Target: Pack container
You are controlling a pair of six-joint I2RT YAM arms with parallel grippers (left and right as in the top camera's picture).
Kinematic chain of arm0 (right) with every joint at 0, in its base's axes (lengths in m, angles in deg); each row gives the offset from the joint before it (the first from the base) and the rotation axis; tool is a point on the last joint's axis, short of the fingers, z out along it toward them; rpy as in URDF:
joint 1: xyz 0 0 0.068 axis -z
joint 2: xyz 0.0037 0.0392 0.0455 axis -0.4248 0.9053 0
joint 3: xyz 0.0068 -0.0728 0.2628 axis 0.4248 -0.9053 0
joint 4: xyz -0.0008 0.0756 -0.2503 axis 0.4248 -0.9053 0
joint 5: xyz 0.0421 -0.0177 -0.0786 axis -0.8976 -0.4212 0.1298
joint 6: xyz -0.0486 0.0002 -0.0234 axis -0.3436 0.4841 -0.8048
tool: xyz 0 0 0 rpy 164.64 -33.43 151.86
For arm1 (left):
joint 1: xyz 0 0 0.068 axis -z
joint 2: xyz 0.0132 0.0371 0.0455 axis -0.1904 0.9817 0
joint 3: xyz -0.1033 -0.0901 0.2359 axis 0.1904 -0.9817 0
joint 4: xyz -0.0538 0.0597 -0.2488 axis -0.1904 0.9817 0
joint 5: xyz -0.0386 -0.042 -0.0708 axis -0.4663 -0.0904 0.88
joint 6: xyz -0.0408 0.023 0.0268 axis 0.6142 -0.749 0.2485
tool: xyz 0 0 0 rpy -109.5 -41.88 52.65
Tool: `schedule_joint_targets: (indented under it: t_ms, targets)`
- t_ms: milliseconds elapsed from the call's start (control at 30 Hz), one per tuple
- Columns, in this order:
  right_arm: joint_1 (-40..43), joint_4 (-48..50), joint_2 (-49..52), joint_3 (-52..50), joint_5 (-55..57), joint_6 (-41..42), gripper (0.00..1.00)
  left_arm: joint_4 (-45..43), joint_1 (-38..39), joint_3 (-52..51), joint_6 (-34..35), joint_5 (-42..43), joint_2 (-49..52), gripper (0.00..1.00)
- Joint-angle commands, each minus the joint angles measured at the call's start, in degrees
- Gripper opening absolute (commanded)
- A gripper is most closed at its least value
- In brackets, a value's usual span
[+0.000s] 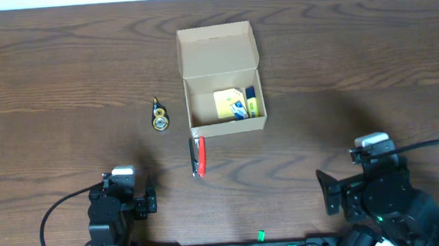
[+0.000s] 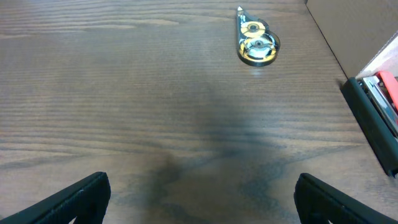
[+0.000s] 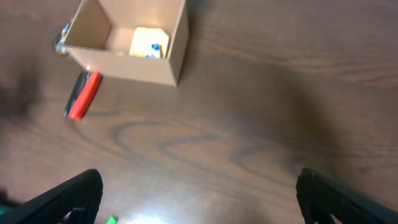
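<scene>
A: Where do we find the container point(image 1: 227, 128)?

B: We see it on the dark wooden table point(image 1: 63, 64), toward the far middle and well apart from both arms. Its flap lid point(image 1: 216, 47) stands open at the far side, so from overhead we look straight into it.

A: And inside?

B: We make out a pale yellow sticky-note pad point(image 1: 228, 101) on the floor of the box. A small blue thing point(image 1: 240, 112) sits at the pad's near edge, and a yellow and dark blue piece point(image 1: 252, 100) lies against the right wall. We cannot tell what those last two are.

A: What lies outside?

B: A yellow correction-tape dispenser point(image 1: 159, 116) lies on the table to the left of the container, apart from it. A red and black tool point(image 1: 198, 155) lies just beside the near wall, by the left corner. We cannot tell whether it touches the cardboard.

A: How do we find the left gripper point(image 2: 202, 199)?

B: In its wrist view the two fingers point(image 2: 81, 196) sit at the bottom corners, spread wide, with bare table between them. It holds nothing.

A: And the right gripper point(image 3: 199, 199)?

B: We see the same there. Its fingers point(image 3: 74, 196) are wide apart and empty above bare wood, with the container up and to the left in its view.
</scene>
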Motion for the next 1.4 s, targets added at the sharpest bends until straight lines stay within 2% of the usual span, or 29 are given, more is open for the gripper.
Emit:
schedule_joint_targets:
  t_ms: [0,233,367,600,767,1033,1367]
  targets:
    - [3.02,2.34,-3.21,-4.87,4.48,-0.81,0.99,0.09,-0.22,-0.74,-0.98,-1.03,-0.37,0.95]
    - [14.67,23.34,-16.28,-25.55,-5.75,-16.57,0.99,0.09,-0.22,-0.74,-0.98,-1.03,-0.37,0.95]
    - [22.91,28.72,-21.53,-33.48,-9.35,-19.02,0.99,0.09,-0.22,-0.74,-0.98,-1.03,-0.37,0.95]
    - [35.71,31.17,-27.58,-41.64,-19.41,-27.87,0.99,0.09,-0.22,-0.74,-0.98,-1.03,-0.37,0.95]
    - [40.98,30.93,-31.41,-45.13,-23.98,-31.61,0.99,0.09,-0.22,-0.74,-0.98,-1.03,-0.37,0.95]
    - [43.82,30.12,-35.93,-50.36,-25.09,-31.78,0.99,0.09,-0.22,-0.74,-0.98,-1.03,-0.37,0.95]
    - [44.00,30.27,-36.04,-54.53,-25.09,-31.82,0.99,0.09,-0.22,-0.74,-0.98,-1.03,-0.37,0.95]
